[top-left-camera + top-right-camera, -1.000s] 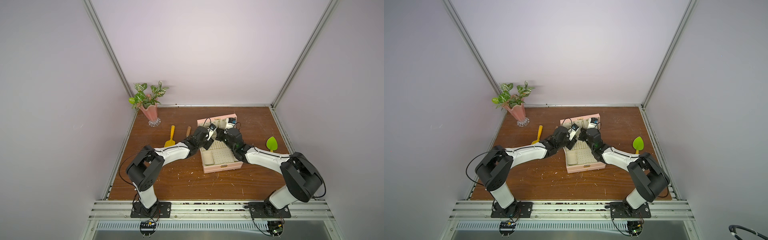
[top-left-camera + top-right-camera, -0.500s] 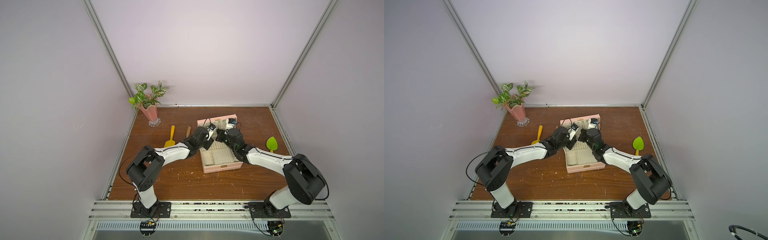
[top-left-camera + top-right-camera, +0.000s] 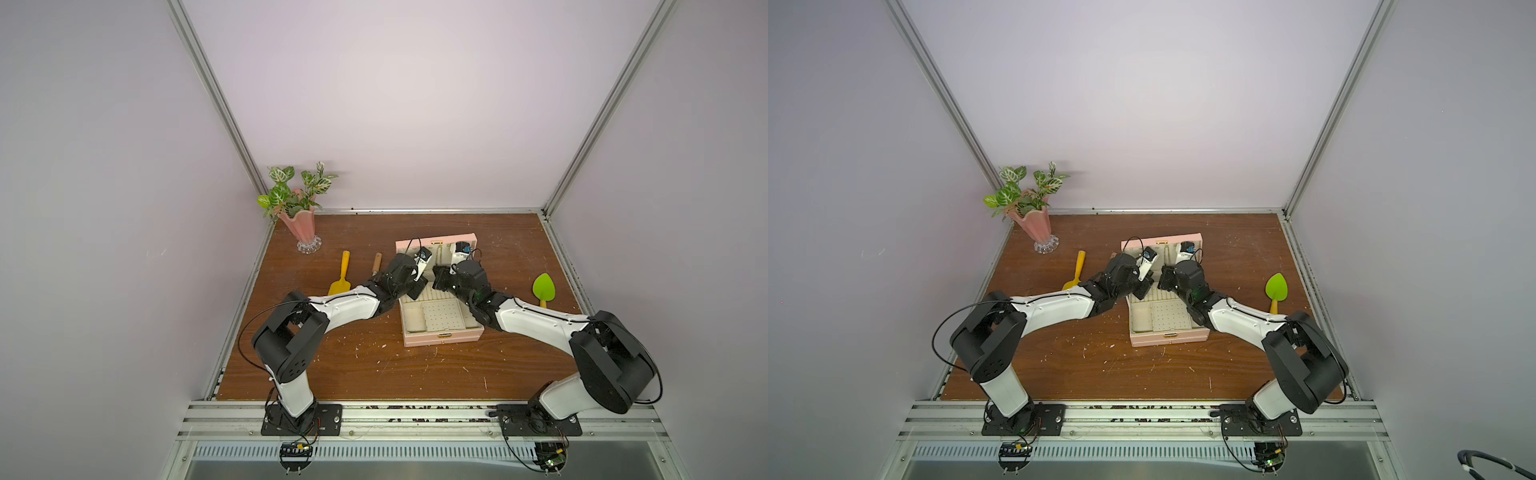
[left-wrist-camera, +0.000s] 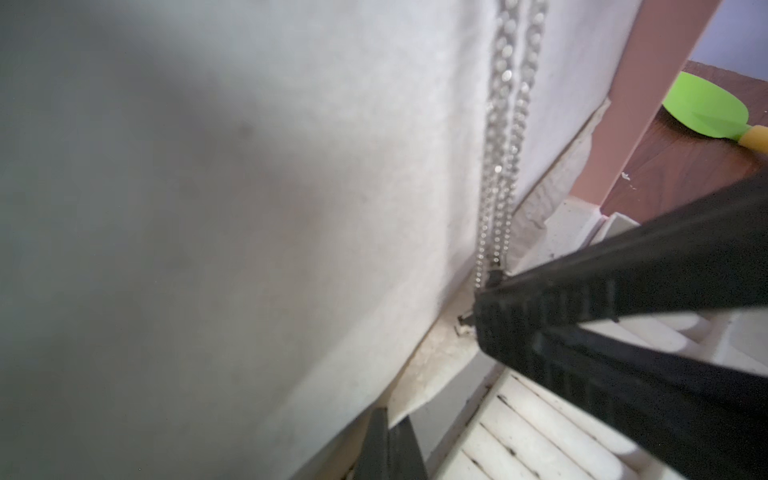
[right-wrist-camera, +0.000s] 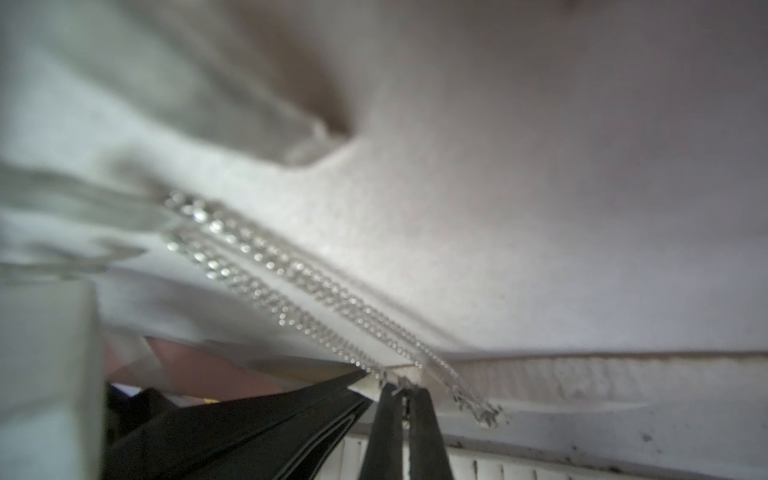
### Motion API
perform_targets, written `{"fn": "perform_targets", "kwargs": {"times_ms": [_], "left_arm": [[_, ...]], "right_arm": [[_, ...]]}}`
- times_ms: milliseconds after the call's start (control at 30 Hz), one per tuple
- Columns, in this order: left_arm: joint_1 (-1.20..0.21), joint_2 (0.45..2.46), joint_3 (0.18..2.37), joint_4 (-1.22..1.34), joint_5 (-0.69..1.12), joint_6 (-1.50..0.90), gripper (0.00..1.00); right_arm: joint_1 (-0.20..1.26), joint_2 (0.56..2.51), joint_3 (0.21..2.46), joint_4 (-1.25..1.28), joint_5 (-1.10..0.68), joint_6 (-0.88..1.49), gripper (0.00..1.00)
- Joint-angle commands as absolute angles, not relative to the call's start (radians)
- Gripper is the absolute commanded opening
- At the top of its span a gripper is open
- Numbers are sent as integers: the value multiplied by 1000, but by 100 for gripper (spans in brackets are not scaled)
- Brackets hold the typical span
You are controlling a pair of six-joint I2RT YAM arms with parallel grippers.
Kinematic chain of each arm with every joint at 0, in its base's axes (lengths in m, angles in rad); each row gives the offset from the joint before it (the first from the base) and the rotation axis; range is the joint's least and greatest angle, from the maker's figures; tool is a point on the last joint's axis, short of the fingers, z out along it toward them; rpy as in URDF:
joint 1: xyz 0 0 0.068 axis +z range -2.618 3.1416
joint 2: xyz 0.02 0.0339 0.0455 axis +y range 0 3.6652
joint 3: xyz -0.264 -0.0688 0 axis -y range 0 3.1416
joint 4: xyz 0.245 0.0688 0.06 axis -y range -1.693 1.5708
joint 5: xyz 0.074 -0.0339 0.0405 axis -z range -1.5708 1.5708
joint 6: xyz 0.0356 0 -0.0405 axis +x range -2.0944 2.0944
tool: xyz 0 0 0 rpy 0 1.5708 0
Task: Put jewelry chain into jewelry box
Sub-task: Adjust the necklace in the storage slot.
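The pink jewelry box [image 3: 442, 337] [image 3: 1169, 337] stands open mid-table, its cream-lined lid upright. Down the lid's lining the silvery jewelry chain [image 4: 505, 124] [image 5: 291, 270] hangs in two strands. Both grippers meet at the foot of the lid, above the slotted compartment. My right gripper [image 5: 401, 390] [image 3: 436, 282] is shut on the chain's lower end; its black fingers [image 4: 582, 316] cross the left wrist view. My left gripper [image 4: 388, 419] [image 3: 420, 286] is shut on the edge of the lid's cream pocket flap [image 4: 432, 365], right beside the chain. In the right wrist view its fingers [image 5: 270, 424] show.
A pink vase with green leaves [image 3: 301, 224] stands at the back left. A yellow trowel [image 3: 341, 274] and a wooden-handled tool [image 3: 376, 264] lie left of the box. A green trowel [image 3: 543, 286] lies to its right. Pale flecks dot the brown floor.
The right gripper's jaws have closed the last bit. Both arms stay at the lid, with the right arm's elbow shifted only slightly.
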State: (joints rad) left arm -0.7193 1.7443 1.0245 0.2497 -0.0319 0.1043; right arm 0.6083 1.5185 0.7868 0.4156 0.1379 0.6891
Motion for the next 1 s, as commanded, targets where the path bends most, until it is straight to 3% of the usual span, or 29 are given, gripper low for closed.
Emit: {"fn": "perform_targets", "kwargs": {"times_ms": [0, 933, 967], "left_arm": [[-715, 1723, 1015, 313, 5, 73, 1], [-715, 1730, 1012, 328, -12, 66, 1], [-715, 1729, 1012, 328, -12, 66, 1]], "right_arm": [[604, 1513, 777, 430, 135, 695, 0], [604, 1483, 747, 423, 94, 699, 0], [604, 1478, 747, 423, 95, 696, 4]]}}
